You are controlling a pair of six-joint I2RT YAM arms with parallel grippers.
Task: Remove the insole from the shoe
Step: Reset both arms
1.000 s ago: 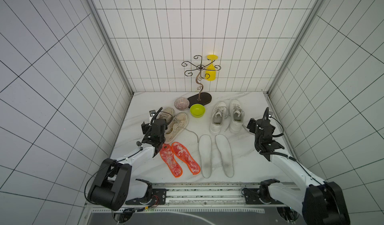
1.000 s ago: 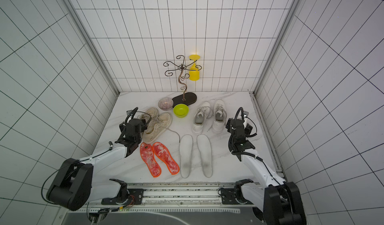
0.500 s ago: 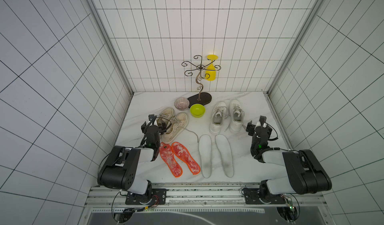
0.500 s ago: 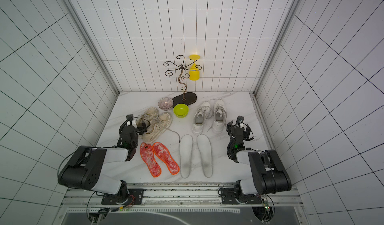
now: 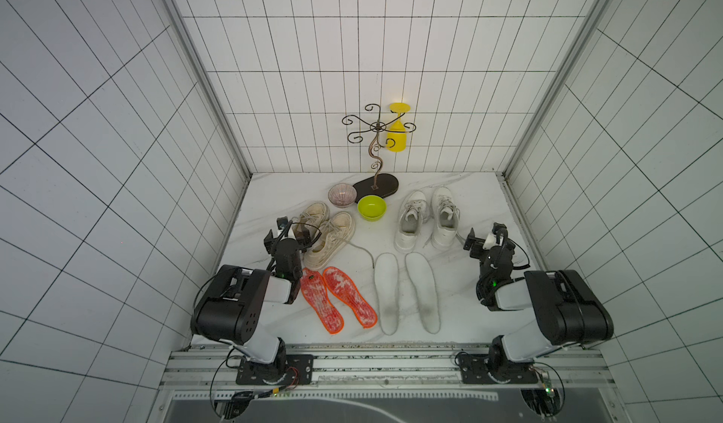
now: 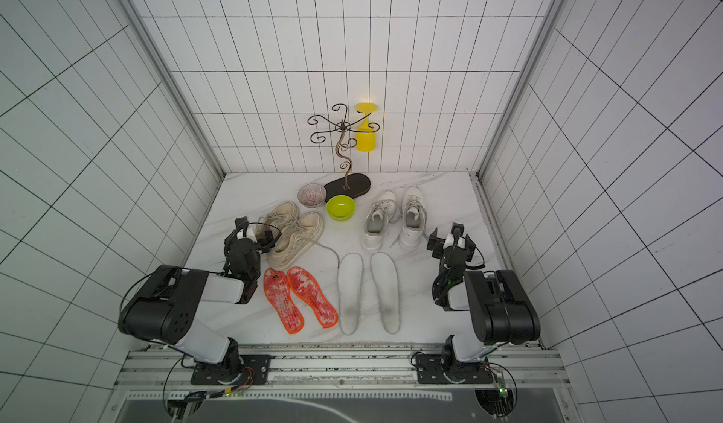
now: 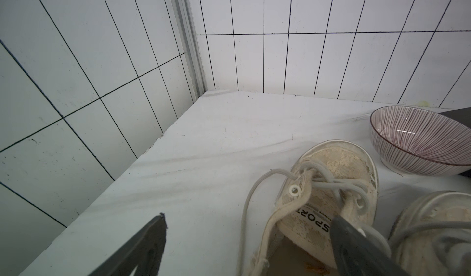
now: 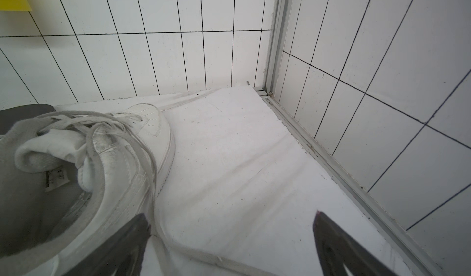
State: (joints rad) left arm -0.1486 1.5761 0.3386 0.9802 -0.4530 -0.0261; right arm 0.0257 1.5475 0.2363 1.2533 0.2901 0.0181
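Observation:
A beige canvas shoe pair (image 5: 330,241) sits at the left and a white sneaker pair (image 5: 409,221) at the right. Two red-orange insoles (image 5: 332,303) and two white insoles (image 5: 386,292) lie flat on the table in front of the shoes. My left gripper (image 5: 287,232) is open at the heel of the near beige shoe (image 7: 331,185). One finger (image 7: 356,249) lies over its tongue, the other over bare table. My right gripper (image 5: 485,237) is open beside the right white sneaker (image 8: 122,160), with only a loose lace (image 8: 178,249) and table between the fingers.
A striped bowl (image 5: 342,195), a green bowl (image 5: 371,207) and a curly metal stand (image 5: 375,185) with a hanging yellow cup (image 5: 397,135) stand behind the shoes. Tiled walls close in left, right and back. A metal rail (image 5: 383,366) runs along the front.
Both arms have brought their elbows down and forward, away from the front rail, while the grippers stayed near the shoes' heels. The right gripper's jaws opened a little wider.

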